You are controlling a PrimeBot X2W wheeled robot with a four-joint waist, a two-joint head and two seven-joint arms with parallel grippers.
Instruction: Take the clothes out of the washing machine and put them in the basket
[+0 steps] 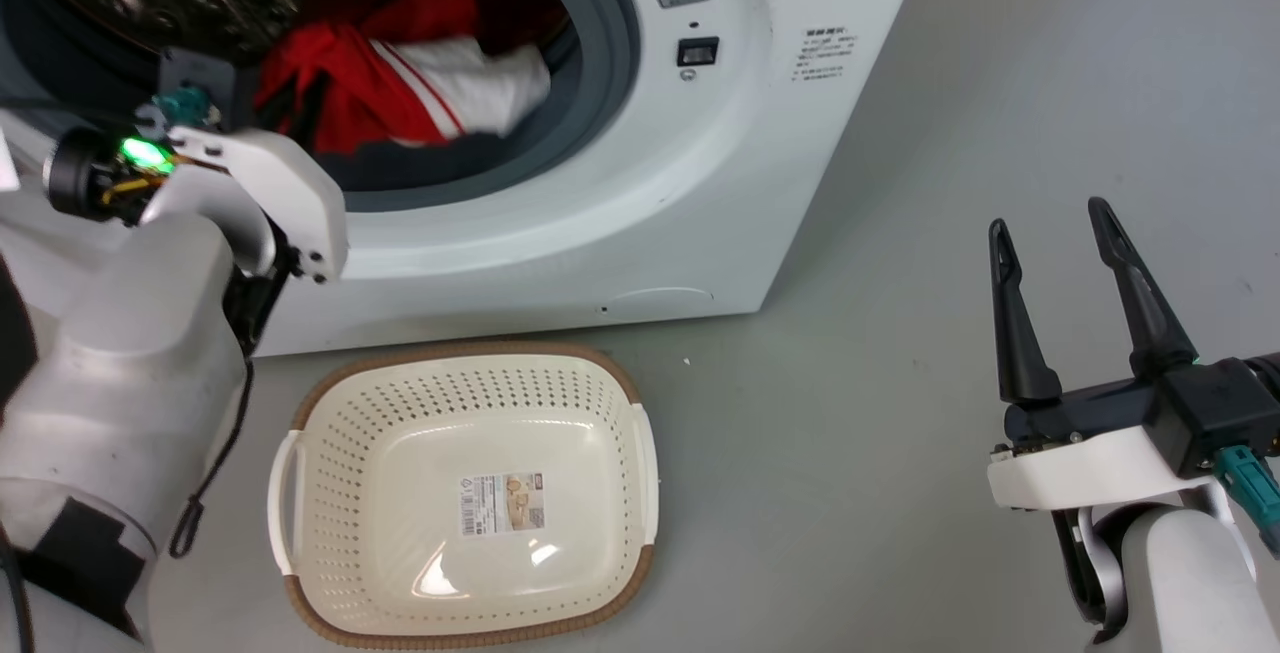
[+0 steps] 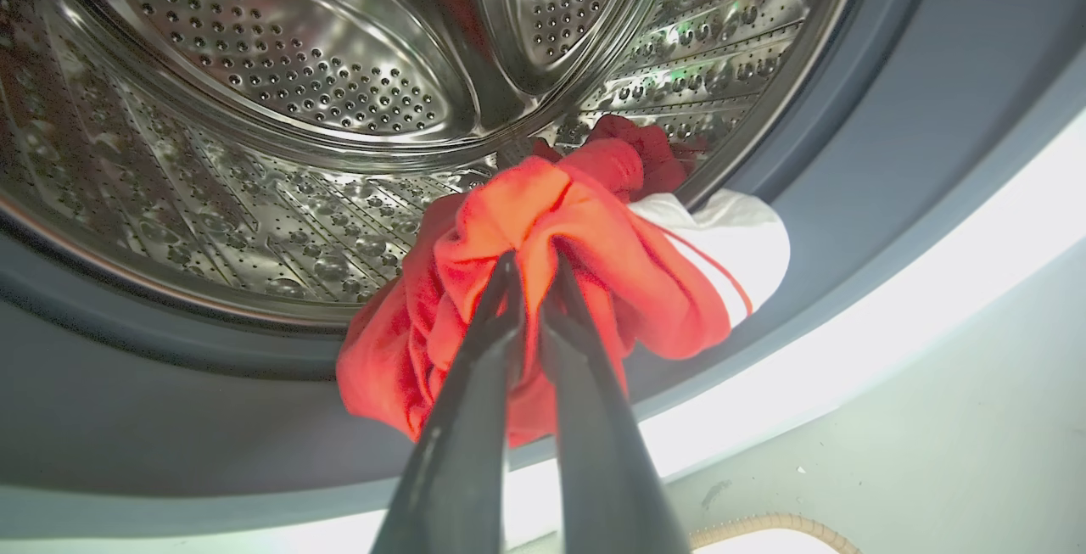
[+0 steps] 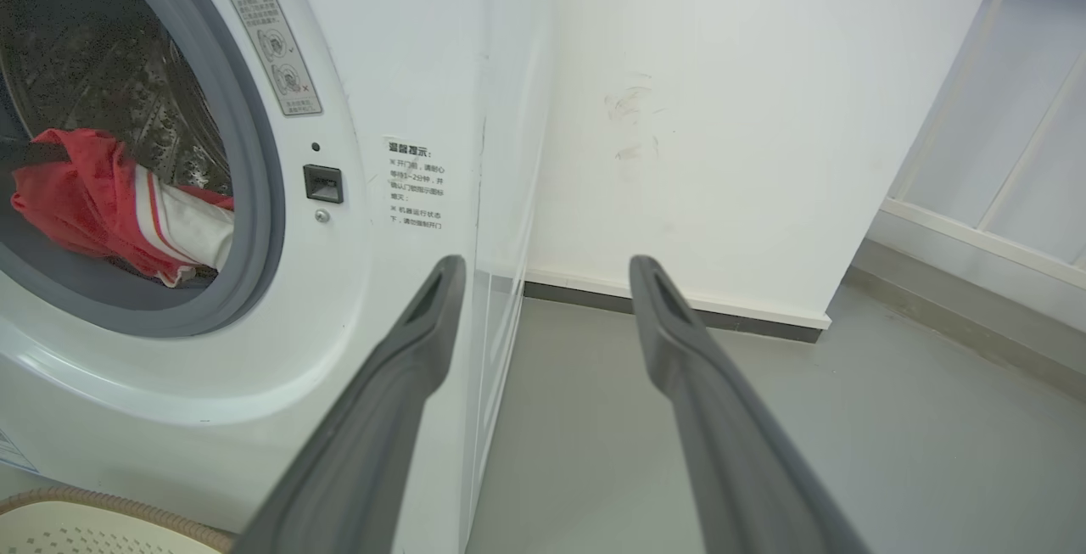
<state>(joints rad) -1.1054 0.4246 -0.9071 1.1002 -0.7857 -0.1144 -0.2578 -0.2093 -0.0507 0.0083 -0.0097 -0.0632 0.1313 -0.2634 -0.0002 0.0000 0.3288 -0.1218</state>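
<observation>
Basket (image 1: 420,398) on floor just before washing machine (image 1: 700,183), below opening, likely placed to catch drop. Right hand (image 1: 1048,215) over floor, fingers apart, spare. Left hand (image 2: 533,259) clamped on red clothes (image 2: 594,223) at drum (image 2: 297,70) front lip, for pulling out.

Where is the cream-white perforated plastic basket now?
In the head view the basket stands low, left of centre, on the grey floor, just before the large white washing machine.
</observation>
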